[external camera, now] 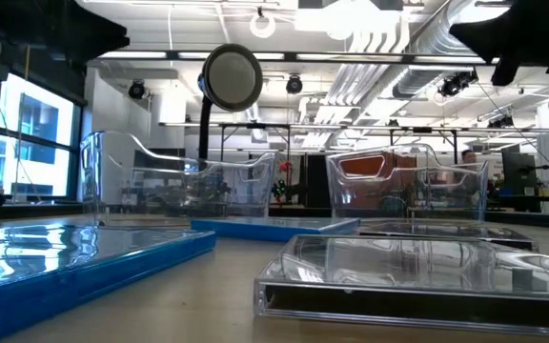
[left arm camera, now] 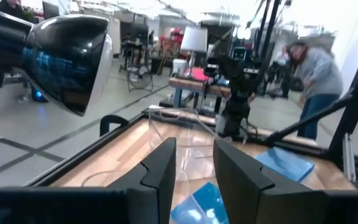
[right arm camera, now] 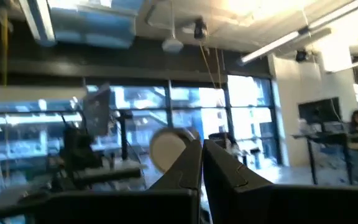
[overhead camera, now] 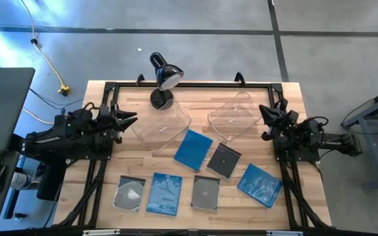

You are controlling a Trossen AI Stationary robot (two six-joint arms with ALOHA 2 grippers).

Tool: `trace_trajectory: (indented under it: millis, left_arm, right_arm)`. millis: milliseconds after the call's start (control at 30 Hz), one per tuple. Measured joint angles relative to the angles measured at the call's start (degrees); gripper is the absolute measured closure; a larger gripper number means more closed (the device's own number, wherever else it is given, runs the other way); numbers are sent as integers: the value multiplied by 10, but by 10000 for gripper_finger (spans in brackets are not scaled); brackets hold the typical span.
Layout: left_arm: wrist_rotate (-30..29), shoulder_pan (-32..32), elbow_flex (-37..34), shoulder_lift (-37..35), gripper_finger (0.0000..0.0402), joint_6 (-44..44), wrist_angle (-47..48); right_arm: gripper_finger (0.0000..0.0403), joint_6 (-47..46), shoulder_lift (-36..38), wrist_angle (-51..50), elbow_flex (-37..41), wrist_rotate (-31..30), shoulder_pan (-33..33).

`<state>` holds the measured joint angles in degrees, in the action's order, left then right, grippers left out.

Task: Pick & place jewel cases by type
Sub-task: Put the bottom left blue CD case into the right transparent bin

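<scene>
- The left gripper (overhead camera: 131, 118) hangs over the left edge of the surface (overhead camera: 110, 174), near the left bin; in the left wrist view its jaws stand a little apart with nothing between them.
- A grey case (overhead camera: 130, 194) showing a disc lies at the front left of the surface.
- Just to its right lies a blue case (overhead camera: 163, 193).
- A black desk lamp (overhead camera: 165, 77) stands at the back edge (its round head (external camera: 233, 78) faces the low camera).
- The left bin (overhead camera: 161, 124), clear plastic, sits beside the lamp base, and no case shows inside it.
- A second blue case (overhead camera: 193, 149) lies mid-surface, just in front of the left bin and tilted.
- A second grey case (overhead camera: 206, 193) lies in the front row, to the right of the first blue case.
- A third grey case (overhead camera: 224, 160) sits turned like a diamond, just beside the second blue case.
- The right bin (overhead camera: 237, 116) stands behind it, likewise with no case seen inside.
- A third blue case (overhead camera: 260, 184) lies tilted at the front right.
- The right gripper (overhead camera: 266, 113) waits at the right edge, beside the right bin; in the right wrist view its jaws are almost together, holding nothing.
</scene>
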<state>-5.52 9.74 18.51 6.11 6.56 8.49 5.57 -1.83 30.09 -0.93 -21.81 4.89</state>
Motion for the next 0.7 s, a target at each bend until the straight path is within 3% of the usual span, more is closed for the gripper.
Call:
trace_trajectory:
  millis: [233, 433, 700]
  left_arm:
    - [-2, 0, 116, 105, 294, -40, 99]
    - [-40, 0, 218, 162, 294, -69, 196]
    - [-60, 0, 243, 169, 294, -79, 220]
  right_arm:
    - [402, -5, -28, -30, -1, -124, 0]
    - [402, -3, -38, -31, -4, -91, 0]
    - [402, 8, -38, -38, -9, -70, 0]
